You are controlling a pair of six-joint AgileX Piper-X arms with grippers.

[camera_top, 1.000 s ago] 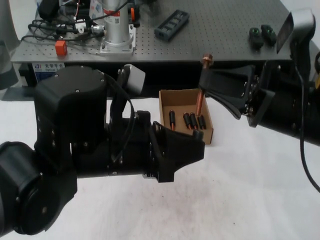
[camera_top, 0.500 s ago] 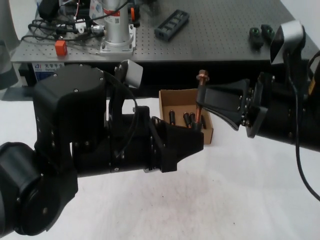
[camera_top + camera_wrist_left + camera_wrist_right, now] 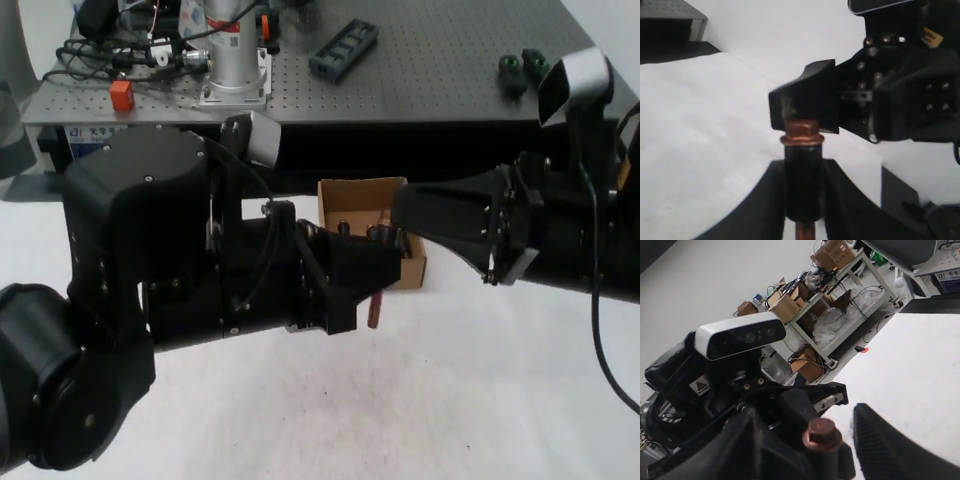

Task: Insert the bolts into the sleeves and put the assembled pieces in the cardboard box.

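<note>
The bolt (image 3: 801, 134) sits down in the black sleeve (image 3: 801, 192), its head resting on the sleeve's top. The left claw (image 3: 802, 172) is closed tight on the sleeve and holds it in the air, just by the near edge of the box (image 3: 350, 195). The box stands at the far edge of the white surface (image 3: 470, 400). The right claw (image 3: 804, 412) has its fingers (image 3: 747, 440) spread wide on both sides of the bolt's head and holds nothing. I think it should back straight off without bumping the head. Then the left claw should go over the box and get low before letting go. From above, the claws hide the sleeve and much of the box's inside.
</note>
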